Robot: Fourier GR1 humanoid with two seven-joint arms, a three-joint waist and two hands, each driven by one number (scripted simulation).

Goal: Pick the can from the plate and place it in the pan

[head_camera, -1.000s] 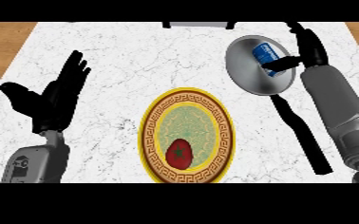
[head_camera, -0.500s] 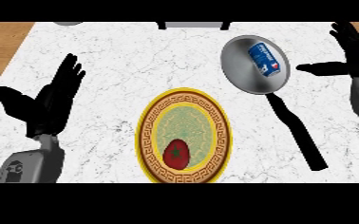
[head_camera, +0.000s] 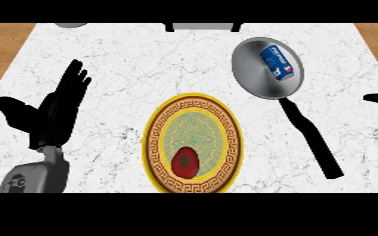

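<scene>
A blue and white can (head_camera: pixel 277 62) lies on its side inside the grey pan (head_camera: pixel 255 75) at the upper right. The pan's black handle (head_camera: pixel 310 135) runs down toward the lower right. A yellow patterned plate (head_camera: pixel 196 125) sits at the centre front, with a dark red round item (head_camera: pixel 185 160) on its near part. My left hand (head_camera: pixel 55 112) rests open at the left, fingers up, away from the plate. Only a small black sliver of my right hand (head_camera: pixel 371 97) shows at the right edge, apart from the pan.
A grey object (head_camera: pixel 203 27) stands at the counter's far edge, and a grey round thing (head_camera: pixel 70 25) sits at the far left. Brown wood shows beyond the marble top at both upper corners.
My right hand let go of the can in the pan and drew back to the right, almost out of view. The can now lies in the pan. The left hand barely moved.
</scene>
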